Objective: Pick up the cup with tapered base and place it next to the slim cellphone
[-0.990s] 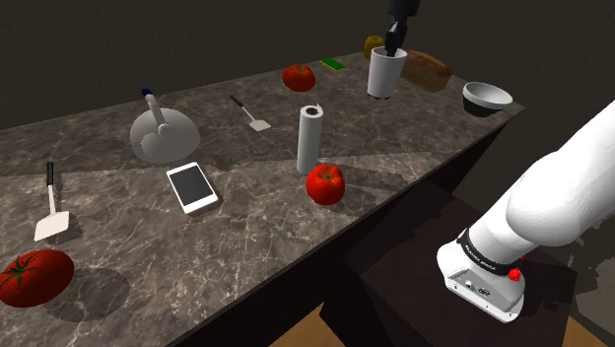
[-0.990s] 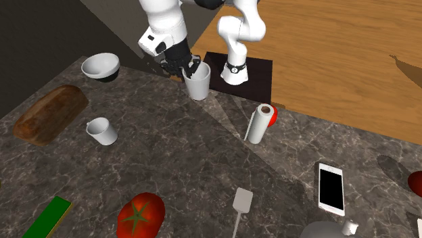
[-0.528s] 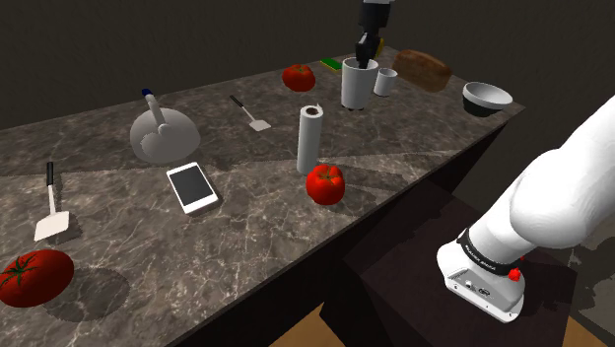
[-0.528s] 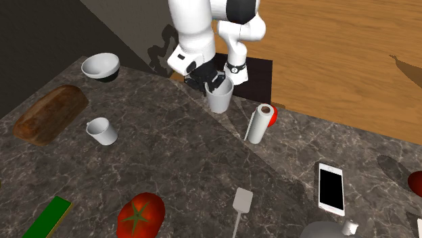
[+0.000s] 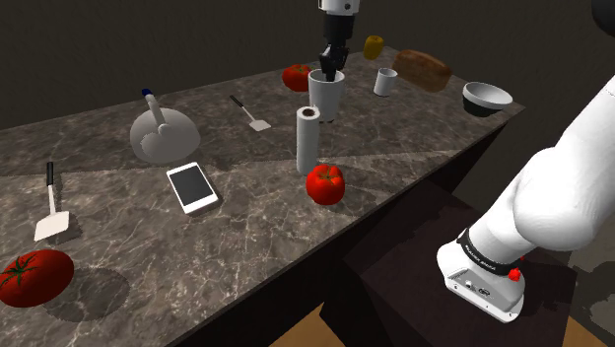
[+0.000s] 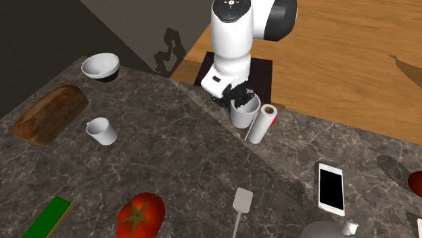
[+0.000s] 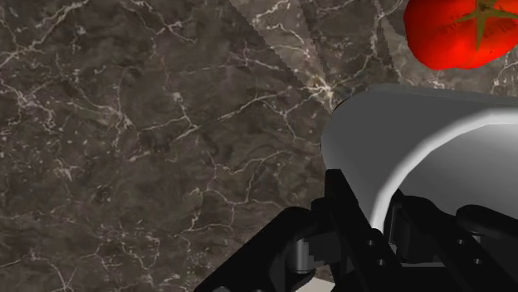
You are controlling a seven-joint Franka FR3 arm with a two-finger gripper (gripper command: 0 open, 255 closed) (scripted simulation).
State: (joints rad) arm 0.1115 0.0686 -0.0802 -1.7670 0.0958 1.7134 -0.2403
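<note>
A white cup (image 5: 326, 97) that narrows toward its base hangs upright just above the dark marble counter (image 5: 237, 227). My gripper (image 5: 328, 71) is shut on the cup's rim, one finger inside and one outside. In the second exterior view the cup (image 6: 243, 111) sits under my gripper (image 6: 241, 98), close beside the paper towel roll (image 6: 260, 124). The wrist view shows the cup's rim (image 7: 398, 133) clamped in my gripper (image 7: 378, 228). The slim white cellphone (image 5: 191, 186) with its dark screen lies flat, well toward the shoulder view's left; in the second exterior view the cellphone (image 6: 331, 188) lies at the right.
An upright paper towel roll (image 5: 308, 139) and a red tomato (image 5: 325, 183) stand between cup and phone. A grey kettle (image 5: 161, 135), a small spatula (image 5: 254, 116), a second tomato (image 5: 298, 77), a small mug (image 5: 385, 82), bread (image 5: 424, 69) and a bowl (image 5: 487, 97) dot the counter.
The gripper has carried the cup toward the shoulder view's left, from beside the bread and small mug to just behind the paper towel roll. Its hold on the rim is unchanged.
</note>
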